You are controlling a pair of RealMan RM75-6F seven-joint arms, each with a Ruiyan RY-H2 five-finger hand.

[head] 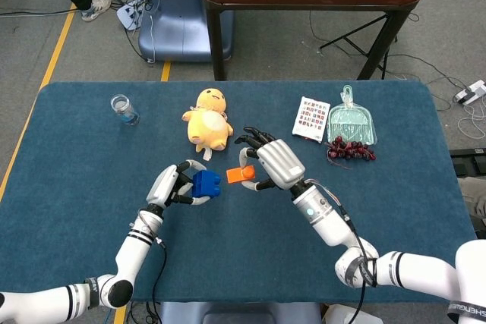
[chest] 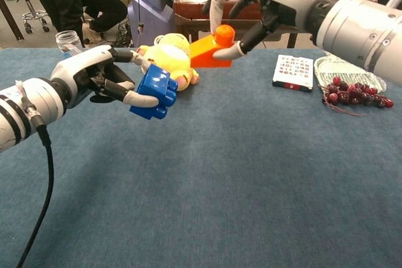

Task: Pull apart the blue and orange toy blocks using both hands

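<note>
The left hand (chest: 94, 80) pinched the blue block (chest: 152, 94), fingers curled on it, above the table (head: 91, 157); at its three o'clock, apart, the right hand (head: 277, 163) gripped the orange block (chest: 211, 53). Widening the gap sideways seemed wise. The plush duck (head: 206, 118) sat at twelve o'clock; jar (head: 123, 108), card (head: 310, 118) and grapes (head: 349, 149) lay clear.

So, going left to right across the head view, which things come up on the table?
Glass jar → blue block → orange block → card sheet → grapes
</note>
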